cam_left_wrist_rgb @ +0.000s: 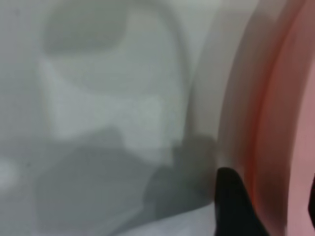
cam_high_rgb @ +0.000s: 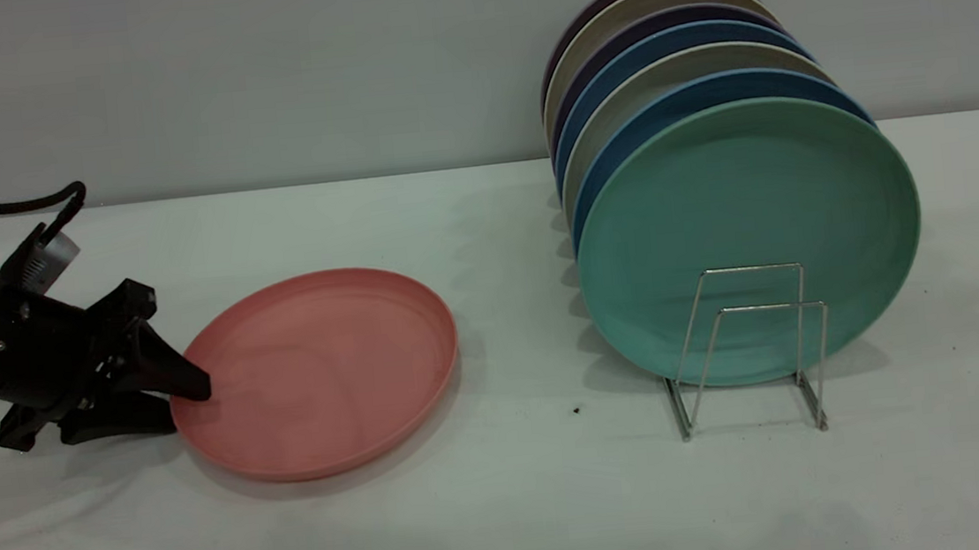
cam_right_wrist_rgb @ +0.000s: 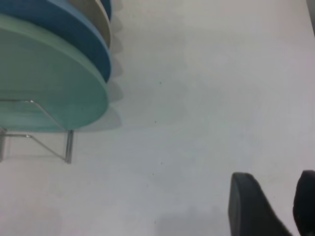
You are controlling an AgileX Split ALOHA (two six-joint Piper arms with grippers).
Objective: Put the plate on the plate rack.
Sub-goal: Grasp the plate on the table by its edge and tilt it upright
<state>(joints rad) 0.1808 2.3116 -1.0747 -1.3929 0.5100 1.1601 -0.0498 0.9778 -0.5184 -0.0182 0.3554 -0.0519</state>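
The pink plate (cam_high_rgb: 316,370) lies flat on the white desk (cam_high_rgb: 509,504), in its left half and well apart from the rack (cam_high_rgb: 749,350). The left claw (cam_high_rgb: 186,399) reaches in low from the desk's left edge. Its upper finger rests over the plate's left rim while its lower finger lies on the desk at the rim's outer side, so the rim sits between the two. The fingers are spread around the rim, and whether they press on it cannot be told. In the left wrist view one dark fingertip (cam_left_wrist_rgb: 236,204) shows against the plate's raised rim (cam_left_wrist_rgb: 268,123).

The wire rack stands in the desk's right half, nearer the front edge at its two free loops. Behind those loops a teal plate (cam_high_rgb: 747,235) stands on edge, with blue plates (cam_high_rgb: 687,103) and pale and dark ones packed in a row behind it toward the back edge.

The right claw (cam_right_wrist_rgb: 275,206) appears only in its own wrist view, hanging over bare desk near the teal plate (cam_right_wrist_rgb: 47,88) and the rack's wire (cam_right_wrist_rgb: 49,135). Its two dark fingers have a gap between them, holding nothing.
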